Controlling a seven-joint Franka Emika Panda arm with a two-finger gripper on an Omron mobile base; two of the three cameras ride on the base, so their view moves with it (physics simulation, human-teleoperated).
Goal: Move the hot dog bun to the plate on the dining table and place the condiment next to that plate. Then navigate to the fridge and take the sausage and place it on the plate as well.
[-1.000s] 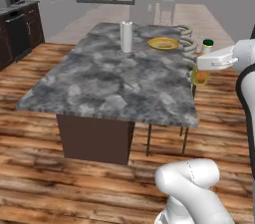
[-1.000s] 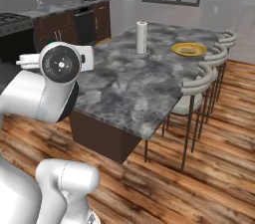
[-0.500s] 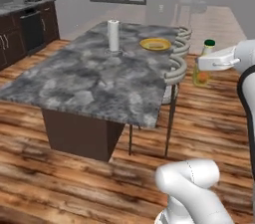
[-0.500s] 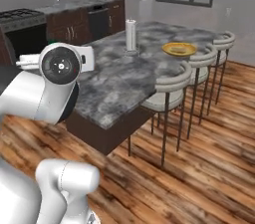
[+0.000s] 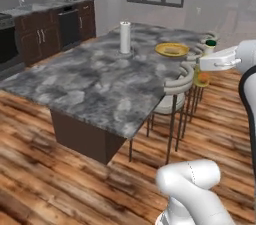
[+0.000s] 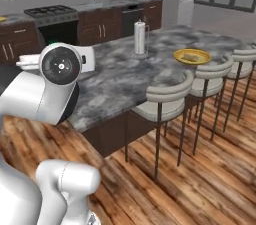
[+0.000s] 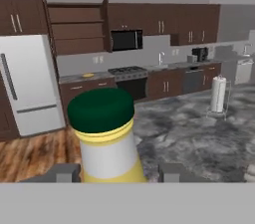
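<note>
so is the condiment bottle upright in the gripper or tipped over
Upright. In the hand view the condiment bottle stands between the gripper fingertips with its green cap on top; the left base view shows it vertical beside the stools.

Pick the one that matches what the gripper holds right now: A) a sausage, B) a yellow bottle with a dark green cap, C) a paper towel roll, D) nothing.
B. In the hand view the condiment bottle, yellow with a dark green cap, stands between the two fingertips of the gripper; the paper towel roll stands far off on the table.
</note>
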